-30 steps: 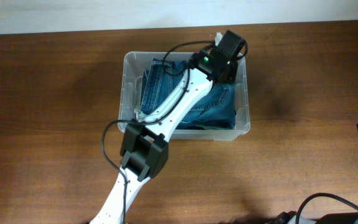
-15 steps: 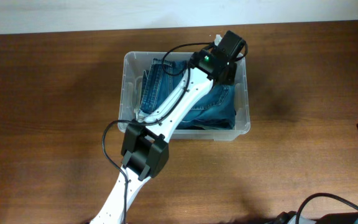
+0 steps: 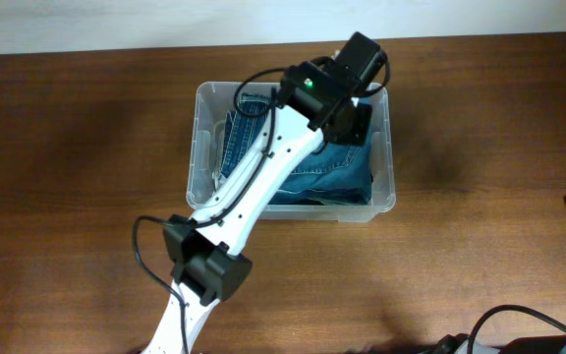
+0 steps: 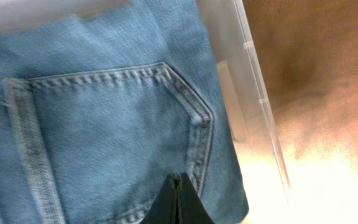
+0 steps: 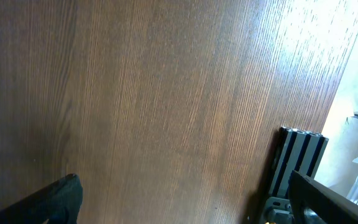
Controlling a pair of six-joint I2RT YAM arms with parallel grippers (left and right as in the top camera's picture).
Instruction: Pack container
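Clear colourless plastic rectangular container (image 3: 201, 147) sits on brown wooden counter (image 3: 86, 147) | folded blue denim jeans (image 3: 342, 179) inside | left tool (image 4: 178, 200) closed, tips together over jeans pocket | right tool (image 5: 188, 200) spread wide, holding nothing
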